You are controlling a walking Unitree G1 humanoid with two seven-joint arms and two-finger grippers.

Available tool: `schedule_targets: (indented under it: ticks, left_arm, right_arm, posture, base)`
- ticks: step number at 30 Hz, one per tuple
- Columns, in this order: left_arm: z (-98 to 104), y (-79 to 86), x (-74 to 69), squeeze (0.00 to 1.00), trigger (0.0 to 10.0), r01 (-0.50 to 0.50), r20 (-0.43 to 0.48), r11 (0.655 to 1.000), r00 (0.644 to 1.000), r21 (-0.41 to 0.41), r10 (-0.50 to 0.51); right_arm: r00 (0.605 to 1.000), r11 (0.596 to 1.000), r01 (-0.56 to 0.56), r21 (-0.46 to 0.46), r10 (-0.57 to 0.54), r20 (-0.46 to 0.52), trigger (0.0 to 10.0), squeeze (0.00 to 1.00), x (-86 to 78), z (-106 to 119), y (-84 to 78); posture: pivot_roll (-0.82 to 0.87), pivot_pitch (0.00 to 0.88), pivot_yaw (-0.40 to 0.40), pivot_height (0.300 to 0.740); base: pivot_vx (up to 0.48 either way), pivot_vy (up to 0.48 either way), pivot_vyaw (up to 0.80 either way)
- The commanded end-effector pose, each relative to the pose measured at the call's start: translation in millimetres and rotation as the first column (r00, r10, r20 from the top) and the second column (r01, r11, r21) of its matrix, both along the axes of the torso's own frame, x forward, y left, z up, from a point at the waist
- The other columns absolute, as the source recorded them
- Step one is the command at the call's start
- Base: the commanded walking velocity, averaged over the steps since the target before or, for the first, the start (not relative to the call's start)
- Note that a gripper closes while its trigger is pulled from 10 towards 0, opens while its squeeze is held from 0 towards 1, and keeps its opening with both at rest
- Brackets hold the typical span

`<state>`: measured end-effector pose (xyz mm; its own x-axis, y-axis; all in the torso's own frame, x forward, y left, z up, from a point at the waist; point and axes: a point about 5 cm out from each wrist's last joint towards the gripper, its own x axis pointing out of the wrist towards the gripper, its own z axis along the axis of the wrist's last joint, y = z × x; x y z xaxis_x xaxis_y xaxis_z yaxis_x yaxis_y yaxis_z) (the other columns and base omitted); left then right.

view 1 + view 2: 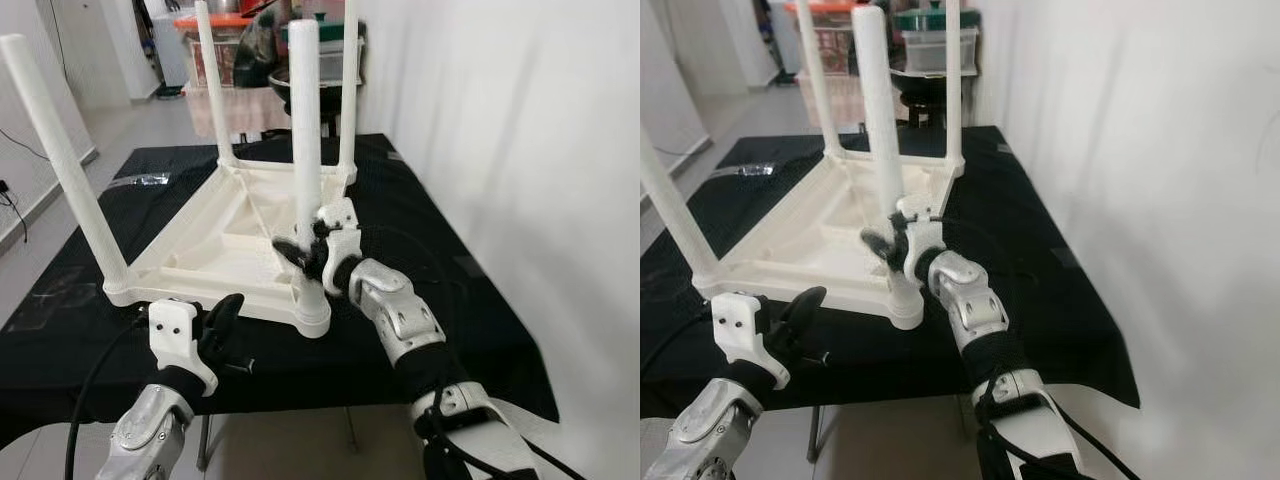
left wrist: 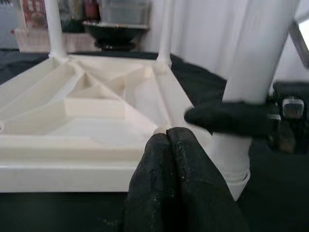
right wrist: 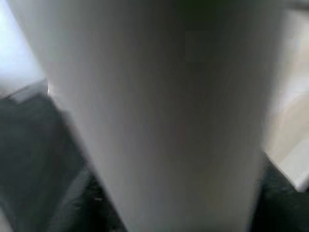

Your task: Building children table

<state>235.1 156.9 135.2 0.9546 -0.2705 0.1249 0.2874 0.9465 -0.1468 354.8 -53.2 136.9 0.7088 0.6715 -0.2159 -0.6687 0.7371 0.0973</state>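
Observation:
A white children's table (image 1: pixel 230 250) lies upside down on a black cloth, its legs pointing up. My right gripper (image 1: pixel 308 256) is shut on the near right leg (image 1: pixel 305 120), low down just above its socket. That leg (image 3: pixel 159 106) is blurred and very close in the right wrist view. My left gripper (image 1: pixel 226 314) hovers just in front of the tabletop's near edge, left of that leg, with its fingers (image 2: pixel 168 145) pressed together and nothing between them. In the left wrist view the near leg (image 2: pixel 256 58) stands with one black finger of the right gripper (image 2: pixel 227 118) across it.
The black cloth (image 1: pixel 470 300) covers a work table whose front edge is close to me. A white wall (image 1: pixel 520 120) runs along the right. Storage bins and a dark bowl (image 1: pixel 290 85) stand behind. A small clear bag (image 1: pixel 140 180) lies at the cloth's far left.

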Motion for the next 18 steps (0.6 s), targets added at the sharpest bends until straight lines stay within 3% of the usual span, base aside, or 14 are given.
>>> schedule_targets:
  ticks: [1, 3, 4, 5, 7, 8, 11, 13, 14, 18]
  left_arm:
    - [-4.4, 1.4, -0.1, 0.0, 10.0, 0.001, -0.023, 1.0, 1.0, -0.002, -0.001]
    - [-4.5, 1.0, -0.1, 0.0, 10.0, 0.005, -0.025, 1.0, 1.0, -0.003, -0.005]
    - [-4.6, 0.7, -0.1, 0.0, 10.0, 0.006, -0.025, 1.0, 1.0, -0.004, -0.006]
    - [-4.7, 0.5, 0.0, 0.0, 10.0, 0.006, -0.025, 1.0, 1.0, -0.004, -0.006]
    - [-4.9, 0.2, -0.1, 0.0, 10.0, 0.006, -0.026, 1.0, 1.0, -0.005, -0.007]
    - [-4.9, 0.2, -0.1, 0.0, 10.0, 0.006, -0.026, 1.0, 1.0, -0.005, -0.007]
    - [-5.6, -0.5, -0.4, 0.0, 10.0, 0.007, -0.026, 1.0, 1.0, -0.006, -0.007]
    - [-6.0, -1.0, -0.8, 0.0, 10.0, 0.007, -0.027, 1.0, 1.0, -0.007, -0.008]
    - [-6.1, -1.4, -1.2, 0.0, 10.0, 0.007, -0.027, 1.0, 1.0, -0.007, -0.007]
    - [-6.3, -2.4, -2.4, 0.0, 10.0, 0.006, -0.027, 1.0, 1.0, -0.008, -0.006]
  right_arm:
    - [0.983, 0.983, -0.175, 0.048, 0.172, 0.068, 10.0, 1.0, -0.4, 25.7, 10.2]
    - [0.94, 0.945, -0.324, 0.047, 0.315, 0.134, 10.0, 1.0, 0.1, 43.2, 9.2]
    - [0.898, 0.909, -0.416, 0.026, 0.406, 0.166, 10.0, 0.87, 0.7, 52.0, 6.5]
    - [0.854, 0.87, -0.493, -0.001, 0.484, 0.19, 10.0, 0.0, 1.3, 59.9, 3.6]
    - [0.797, 0.816, -0.577, -0.025, 0.57, 0.199, 10.0, 0.0, 1.6, 67.7, -0.1]
    - [0.797, 0.816, -0.577, -0.025, 0.57, 0.199, 10.0, 0.0, 1.6, 67.7, -0.1]
    - [0.727, 0.742, -0.67, -0.03, 0.664, 0.174, 10.0, 0.0, 8.1, 76.7, -1.1]
    - [0.715, 0.727, -0.686, -0.021, 0.68, 0.16, 10.0, 0.0, 11.0, 79.6, 0.4]
    - [0.718, 0.727, -0.687, -0.01, 0.68, 0.15, 0.0, 0.0, 11.8, 79.0, 1.5]
    - [0.728, 0.734, -0.679, -0.002, 0.674, 0.123, 0.0, 0.0, 12.7, 74.7, 3.4]
  posture:
    - [-0.05, 0.0, 0.031, 0.74]
    - [-0.05, 0.0, 0.032, 0.74]
    - [-0.05, 0.0, 0.032, 0.74]
    - [-0.05, 0.0, 0.032, 0.74]
    - [-0.05, 0.0, 0.032, 0.74]
    - [-0.05, 0.0, 0.032, 0.74]
    - [-0.04, 0.0, 0.027, 0.74]
    - [-0.04, 0.0, 0.026, 0.74]
    - [-0.03, 0.0, 0.02, 0.74]
    - [-0.03, 0.0, 0.017, 0.74]
  base:
    - [0.0, 0.0, 0.0]
    - [0.0, 0.0, 0.0]
    - [0.0, 0.0, 0.0]
    - [0.0, 0.0, 0.0]
    - [0.0, 0.0, 0.0]
    - [0.0, 0.0, 0.0]
    - [0.0, 0.0, 0.0]
    - [0.0, 0.0, 0.0]
    - [0.0, 0.0, 0.0]
    - [0.0, 0.0, 0.0]
